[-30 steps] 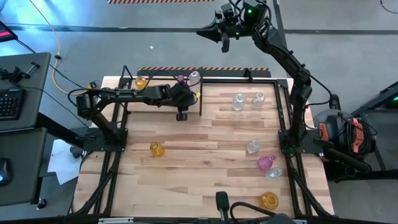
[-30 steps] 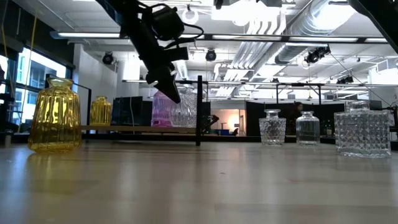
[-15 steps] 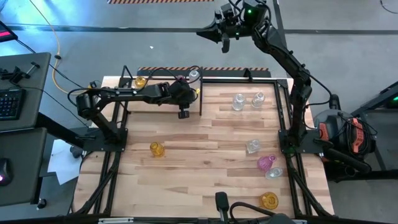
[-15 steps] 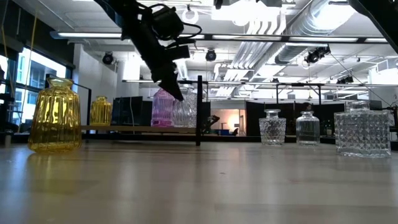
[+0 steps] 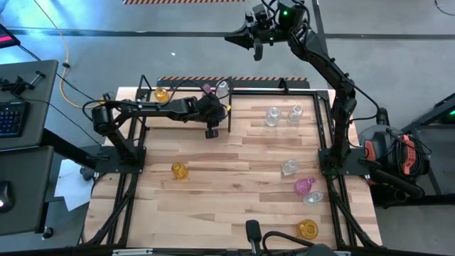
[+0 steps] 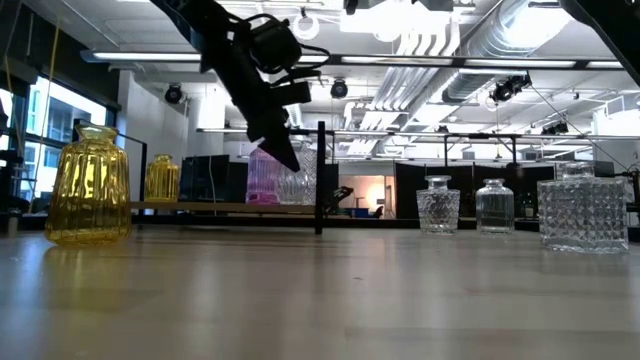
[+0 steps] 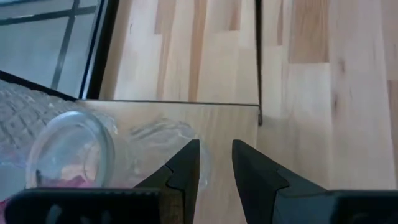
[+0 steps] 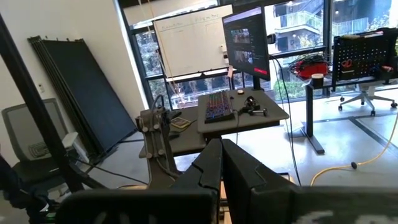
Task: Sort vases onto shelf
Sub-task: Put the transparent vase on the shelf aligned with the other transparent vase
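Note:
The shelf (image 5: pixel 178 122) stands at the table's far left. A yellow vase (image 5: pixel 161 93), a pink vase (image 5: pixel 207 90) and a clear vase (image 5: pixel 222 87) stand on it by their bases. In the low view they show as yellow (image 6: pixel 162 178), pink (image 6: pixel 262 175) and clear (image 6: pixel 298 180). My left gripper (image 5: pixel 210 133) hangs above the shelf's near right corner, fingers pointing down, narrowly open and empty (image 7: pixel 214 155). The clear vase (image 7: pixel 68 149) is beside it, untouched. My right gripper (image 5: pixel 256 43) is shut and raised high beyond the table's far edge.
On the tabletop stand a yellow vase (image 5: pixel 179 171) near left, two clear vases (image 5: pixel 272 116) (image 5: pixel 295 113) at the far right, and a clear (image 5: pixel 288 167), a pink (image 5: pixel 304 186), a clear (image 5: pixel 313 198) and a yellow vase (image 5: pixel 307 229) near right. The shelf's black divider (image 6: pixel 320 175) stands upright.
My left gripper has drifted a little toward the table's right edge by the shelf's near right corner. The vases have kept still.

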Controlling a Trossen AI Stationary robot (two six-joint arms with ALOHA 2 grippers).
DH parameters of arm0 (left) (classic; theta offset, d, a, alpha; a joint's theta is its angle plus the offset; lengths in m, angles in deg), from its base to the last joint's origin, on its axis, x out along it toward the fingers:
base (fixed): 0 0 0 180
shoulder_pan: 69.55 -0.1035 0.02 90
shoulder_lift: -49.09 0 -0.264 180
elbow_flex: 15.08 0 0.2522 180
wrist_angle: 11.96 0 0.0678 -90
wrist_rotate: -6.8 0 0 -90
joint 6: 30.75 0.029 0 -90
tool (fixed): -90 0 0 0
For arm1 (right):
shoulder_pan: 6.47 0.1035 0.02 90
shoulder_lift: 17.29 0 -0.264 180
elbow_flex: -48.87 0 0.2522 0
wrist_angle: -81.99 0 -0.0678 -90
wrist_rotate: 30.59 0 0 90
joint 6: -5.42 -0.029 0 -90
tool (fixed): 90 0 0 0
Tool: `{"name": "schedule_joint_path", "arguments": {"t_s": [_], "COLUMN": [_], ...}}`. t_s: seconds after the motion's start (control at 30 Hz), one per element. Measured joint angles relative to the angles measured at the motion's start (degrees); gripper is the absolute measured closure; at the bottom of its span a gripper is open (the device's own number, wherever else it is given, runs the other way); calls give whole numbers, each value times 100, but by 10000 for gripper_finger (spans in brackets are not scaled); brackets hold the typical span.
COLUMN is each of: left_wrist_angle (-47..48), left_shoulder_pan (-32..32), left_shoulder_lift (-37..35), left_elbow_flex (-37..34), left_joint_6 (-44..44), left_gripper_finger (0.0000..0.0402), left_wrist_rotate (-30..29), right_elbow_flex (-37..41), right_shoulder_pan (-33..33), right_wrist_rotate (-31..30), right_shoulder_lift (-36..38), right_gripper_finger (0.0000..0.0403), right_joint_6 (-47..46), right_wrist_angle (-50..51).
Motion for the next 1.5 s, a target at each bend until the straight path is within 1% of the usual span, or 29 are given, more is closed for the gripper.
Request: {"name": "schedule_joint_path", "arguments": {"t_s": [0.27, 0.33, 0.53, 0.83, 0.93, 1.1, 1.3, 1.43, 1.5], "left_wrist_angle": [-193, -195, -207, -322, -106, 407, 1087, 1406, 1541], "left_shoulder_pan": [-50, -47, 91, 278, 296, 395, 496, 535, 538], "left_shoulder_lift": [3, 3, 3, 3, 3, 3, -8, -8, -8], "left_elbow_flex": [0, 0, 0, 5, 167, 661, 1043, 1078, 1078], "left_joint_6": [-92, -148, -145, 320, 468, 930, 1359, 1720, 1914], "left_gripper_finger": [314, 314, 314, 314, 314, 314, 314, 314, 314], "left_wrist_rotate": [-75, -173, -288, -327, -329, -422, -42, 38, 47], "right_elbow_flex": [0, 0, 0, 0, 1, 0, 0, 1, 1], "right_shoulder_pan": [0, 0, 0, 0, 0, 0, 0, 0, 0], "right_wrist_rotate": [14, 16, 16, 29, 31, 30, 12, -424, -755], "right_shoulder_lift": [0, 0, 0, 0, 0, 0, 0, 0, 0], "right_gripper_finger": [403, 403, 403, 403, 403, 403, 403, 403, 403], "right_joint_6": [0, -1, -2, 0, 0, -137, -538, -592, -521], "right_wrist_angle": [2, 2, 2, 2, 4, 9, 199, 839, 1224]}}
